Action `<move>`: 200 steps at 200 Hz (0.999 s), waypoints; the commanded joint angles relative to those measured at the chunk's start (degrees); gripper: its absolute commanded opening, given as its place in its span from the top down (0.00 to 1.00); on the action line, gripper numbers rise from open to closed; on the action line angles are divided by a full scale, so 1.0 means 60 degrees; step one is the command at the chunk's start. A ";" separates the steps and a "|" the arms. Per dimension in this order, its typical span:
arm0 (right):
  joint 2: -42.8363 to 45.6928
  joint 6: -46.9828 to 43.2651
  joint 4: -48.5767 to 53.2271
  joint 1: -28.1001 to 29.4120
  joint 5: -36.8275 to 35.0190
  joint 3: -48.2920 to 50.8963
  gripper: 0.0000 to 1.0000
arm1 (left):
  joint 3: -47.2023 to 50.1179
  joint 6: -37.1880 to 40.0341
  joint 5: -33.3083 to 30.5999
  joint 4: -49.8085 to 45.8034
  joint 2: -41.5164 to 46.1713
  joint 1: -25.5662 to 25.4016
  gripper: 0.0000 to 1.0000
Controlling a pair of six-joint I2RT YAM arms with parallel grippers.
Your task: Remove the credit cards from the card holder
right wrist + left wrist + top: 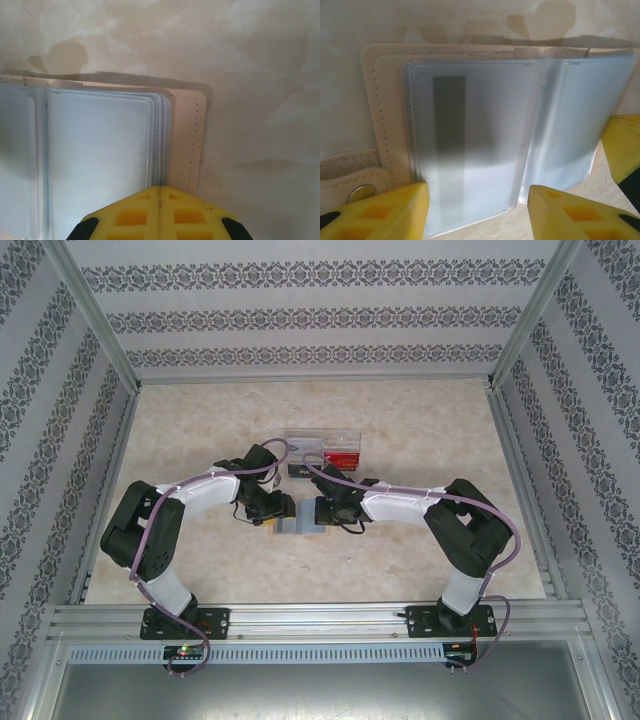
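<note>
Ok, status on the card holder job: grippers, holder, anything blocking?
Left gripper open, astride the sleeves. Right gripper shut, at the holder's edge. Card holder lying open, dark stripe showing through one sleeve. Clear tray behind, apart.

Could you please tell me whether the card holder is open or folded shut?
Open and spread: the card holder shows its clear sleeves face up, tan cover bordering them.

Tan card holder (495, 140) lies open flat on the table (250, 75), frosted sleeves (100, 150) up, grey stripe inside
</note>
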State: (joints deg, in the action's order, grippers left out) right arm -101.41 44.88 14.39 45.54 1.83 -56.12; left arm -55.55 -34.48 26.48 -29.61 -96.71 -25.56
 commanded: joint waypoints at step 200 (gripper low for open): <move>-0.0556 0.0166 0.0258 0.0071 0.0277 0.0063 1.00 | -0.0485 0.0414 0.1131 0.0448 -0.0420 -0.0361 0.37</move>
State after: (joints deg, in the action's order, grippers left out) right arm -101.84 44.93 13.80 45.54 2.46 -56.27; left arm -57.52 -33.23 32.62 -27.73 -98.96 -27.05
